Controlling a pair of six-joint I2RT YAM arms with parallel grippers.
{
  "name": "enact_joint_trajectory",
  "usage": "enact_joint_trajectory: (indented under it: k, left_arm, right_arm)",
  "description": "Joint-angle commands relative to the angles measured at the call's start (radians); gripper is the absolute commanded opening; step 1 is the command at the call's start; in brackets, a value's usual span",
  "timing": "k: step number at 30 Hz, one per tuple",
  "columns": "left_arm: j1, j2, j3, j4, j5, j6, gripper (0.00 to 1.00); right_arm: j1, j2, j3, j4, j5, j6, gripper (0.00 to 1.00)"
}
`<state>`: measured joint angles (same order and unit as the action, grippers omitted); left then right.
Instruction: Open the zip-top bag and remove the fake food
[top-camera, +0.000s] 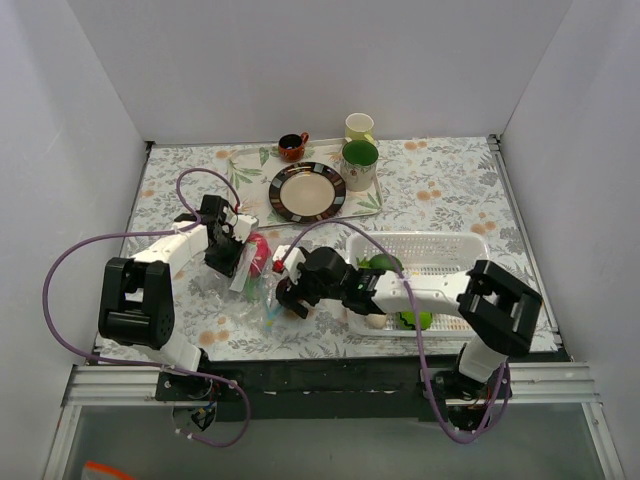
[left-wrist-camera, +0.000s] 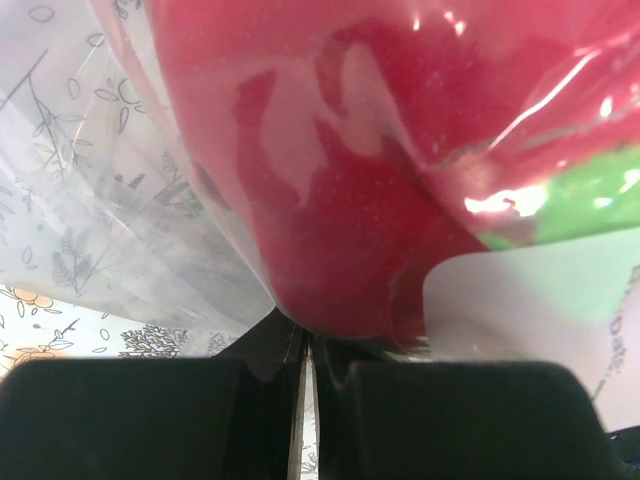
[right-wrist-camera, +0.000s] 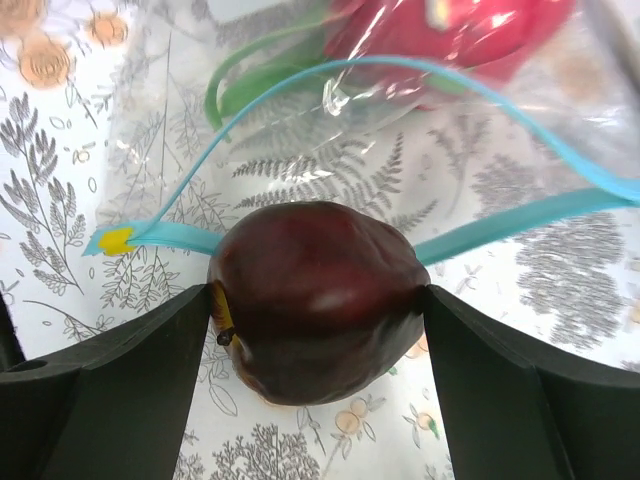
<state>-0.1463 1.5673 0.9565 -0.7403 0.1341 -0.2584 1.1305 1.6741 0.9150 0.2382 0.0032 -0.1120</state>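
Now the right gripper (right-wrist-camera: 317, 300) is clamped on a dark brown fruit (right-wrist-camera: 315, 270), just short of the bag (right-wrist-camera: 300, 170) and its open blue mouth. The left gripper (left-wrist-camera: 305, 365), jaws together, apparently pinches bag film, with a red piece (left-wrist-camera: 330, 170) directly ahead. This looks mid-removal. The next move is probably to carry the fruit clear, perhaps to the basket (top-camera: 430, 237), and release it.

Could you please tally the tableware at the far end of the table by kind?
Mugs: 2, the cream mug and the green-lined mug
Small cups: 1, the brown cup
Plates: 1, the striped-rim plate
Trays: 1, the floral tray
Total: 5
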Motion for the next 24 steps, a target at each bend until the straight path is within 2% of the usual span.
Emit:
enact_joint_trajectory:
  k: [1, 7, 13, 14, 17, 19, 20, 21, 23, 24]
  left_arm:
    - [-0.004, -0.024, -0.012, -0.007, 0.009, 0.002, 0.0]
    - [-0.004, -0.024, -0.018, 0.002, 0.007, 0.001, 0.0]
    - [-0.018, -0.015, 0.056, -0.008, 0.051, -0.045, 0.0]
    - [-0.024, -0.018, 0.073, -0.017, 0.082, -0.053, 0.0]
    - [-0.044, -0.055, 0.155, -0.063, 0.168, -0.085, 0.0]
    - [-0.056, -0.084, 0.2, -0.109, 0.206, -0.108, 0.0]
    - [-0.061, -0.093, 0.244, -0.126, 0.228, -0.116, 0.0]
    - [-0.071, -0.102, 0.261, -0.14, 0.261, -0.122, 0.0]
    - [-0.081, -0.128, 0.286, -0.175, 0.289, -0.127, 0.0]
    - [-0.09, -0.136, 0.284, -0.185, 0.292, -0.128, 0.0]
  right_arm:
    - [-0.001, -0.146, -0.019, 0.007, 0.072, 0.012, 0.31]
    - [-0.024, -0.322, -0.074, -0.034, 0.173, 0.011, 0.3]
    - [-0.08, -0.575, -0.218, -0.068, 0.463, 0.103, 0.27]
    - [-0.086, -0.615, -0.237, -0.095, 0.583, 0.157, 0.26]
    - [-0.1, -0.642, -0.243, -0.236, 0.771, 0.262, 0.19]
    - [-0.109, -0.63, -0.239, -0.372, 0.834, 0.334, 0.21]
    - [-0.113, -0.614, -0.238, -0.402, 0.88, 0.36, 0.24]
    - [-0.115, -0.603, -0.234, -0.434, 0.897, 0.42, 0.39]
    - [-0.121, -0.568, -0.222, -0.487, 0.914, 0.454, 0.58]
    - [-0.121, -0.559, -0.209, -0.49, 0.91, 0.46, 0.72]
